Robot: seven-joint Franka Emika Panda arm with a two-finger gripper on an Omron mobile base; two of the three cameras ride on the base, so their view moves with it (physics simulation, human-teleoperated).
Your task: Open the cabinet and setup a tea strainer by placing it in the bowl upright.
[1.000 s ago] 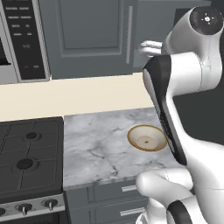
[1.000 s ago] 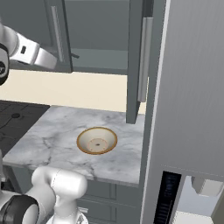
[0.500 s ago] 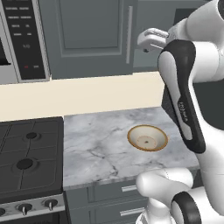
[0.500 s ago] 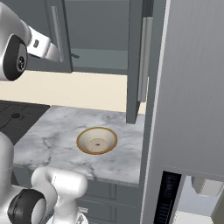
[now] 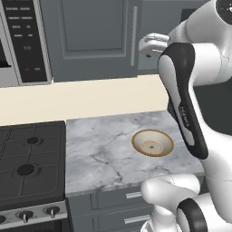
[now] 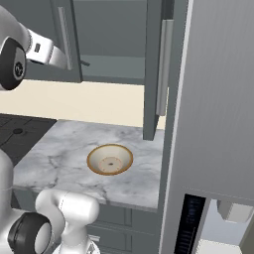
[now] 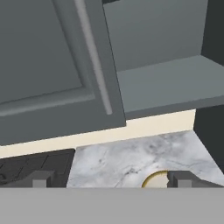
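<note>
You have swung the arm higher beside the cabinet [image 6: 114, 39], right door open, gripper [image 7: 109, 177] spread and empty above the bowl [image 5: 152, 143].

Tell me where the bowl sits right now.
The bowl sits on the marble counter, right of the stove in the left base view, below the opened cabinet.

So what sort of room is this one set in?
A rendered home kitchen, by the look of it: a gas stove beside a marble counter, a dark grey wall cabinet above, and a microwave to its left.
</note>
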